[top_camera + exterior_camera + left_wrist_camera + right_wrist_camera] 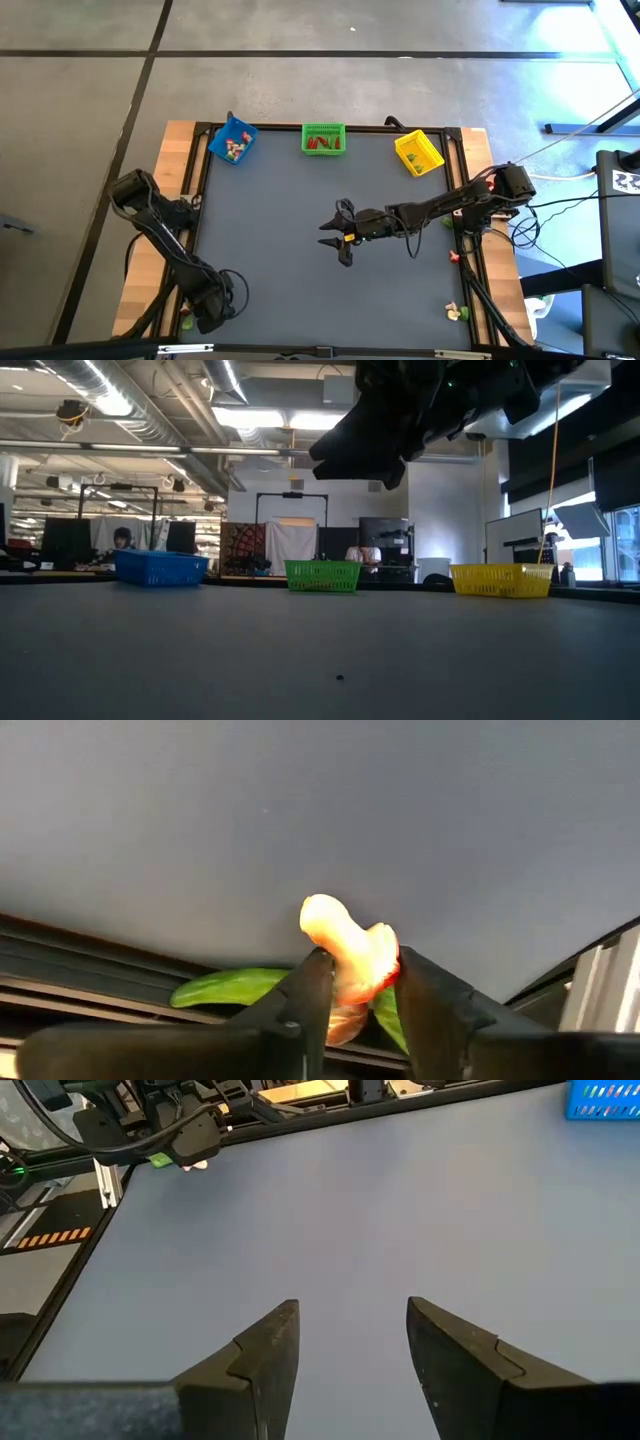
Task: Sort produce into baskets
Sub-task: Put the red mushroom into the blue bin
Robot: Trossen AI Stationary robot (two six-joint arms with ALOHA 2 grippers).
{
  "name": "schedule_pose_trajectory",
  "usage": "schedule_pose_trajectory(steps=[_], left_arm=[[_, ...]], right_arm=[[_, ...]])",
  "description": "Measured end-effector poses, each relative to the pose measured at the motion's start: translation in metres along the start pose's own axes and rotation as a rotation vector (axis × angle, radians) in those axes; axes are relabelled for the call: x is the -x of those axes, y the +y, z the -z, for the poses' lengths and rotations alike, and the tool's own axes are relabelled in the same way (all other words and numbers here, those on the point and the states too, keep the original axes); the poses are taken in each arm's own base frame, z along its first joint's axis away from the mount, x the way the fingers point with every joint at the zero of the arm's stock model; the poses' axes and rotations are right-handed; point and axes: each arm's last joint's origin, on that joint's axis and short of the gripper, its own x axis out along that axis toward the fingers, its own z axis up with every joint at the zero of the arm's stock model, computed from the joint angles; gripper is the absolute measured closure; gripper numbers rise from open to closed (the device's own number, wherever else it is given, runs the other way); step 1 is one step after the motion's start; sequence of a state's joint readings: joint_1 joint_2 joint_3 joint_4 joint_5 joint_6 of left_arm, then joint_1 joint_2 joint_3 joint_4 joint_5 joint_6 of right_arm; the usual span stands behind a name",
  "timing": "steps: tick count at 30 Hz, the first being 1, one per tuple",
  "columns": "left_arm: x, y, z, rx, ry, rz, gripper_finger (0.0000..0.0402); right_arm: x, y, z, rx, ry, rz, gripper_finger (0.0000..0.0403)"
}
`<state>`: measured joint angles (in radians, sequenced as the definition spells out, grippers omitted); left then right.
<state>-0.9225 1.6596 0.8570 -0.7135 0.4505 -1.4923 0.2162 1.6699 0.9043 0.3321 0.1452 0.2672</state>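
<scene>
My left gripper [357, 965] is at the table's near left corner [203, 316], shut on a whitish-red piece of produce [348, 945]. Green pieces [228, 987] lie beside it along the table's black edge rail. My right gripper [338, 236] hangs open over the middle of the mat, nothing between its fingers [345, 1340]. The blue basket [232, 141], the green basket [323, 138] and the yellow basket [418, 151] stand in a row along the far edge, each holding small pieces. My left gripper pinches the whitish-red piece at its lower part [372, 982] between its two fingers. They come slanting down from above. The piece's pale end [322, 915] sticks out beyond the fingertips. Whether it is off the surface I cannot tell.
More loose produce lies along the black rail at the table's right edge: a green piece [451, 222], a red one [455, 257], and a whitish and green cluster [456, 312]. The dark mat [280, 250] between the arms and the baskets is bare. The right arm [440, 208] reaches in from the right.
</scene>
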Motion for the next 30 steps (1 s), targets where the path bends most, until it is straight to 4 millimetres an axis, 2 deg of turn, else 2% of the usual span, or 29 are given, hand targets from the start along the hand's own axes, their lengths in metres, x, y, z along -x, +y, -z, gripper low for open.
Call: schedule_pose_trajectory(steps=[6, 15, 22, 30], left_arm=[[0.000, 0.001, 0.000, -0.039, -0.001, -0.008, 0.0320], [0.013, 0.002, 0.005, -0.069, -0.007, 0.044, 0.0315], [0.036, 0.007, 0.001, -0.086, -0.096, 0.120, 0.0314], [0.071, 0.027, -0.009, -0.087, -0.251, 0.153, 0.0314]], right_arm=[[0.000, 0.000, 0.000, -0.001, 0.000, 0.000, 0.0217], [0.000, 0.000, 0.000, -0.001, -0.002, 0.000, 0.0217], [0.000, 0.000, 0.000, -0.001, -0.002, 0.000, 0.0217], [0.000, 0.000, 0.000, -0.001, -0.002, 0.000, 0.0217]])
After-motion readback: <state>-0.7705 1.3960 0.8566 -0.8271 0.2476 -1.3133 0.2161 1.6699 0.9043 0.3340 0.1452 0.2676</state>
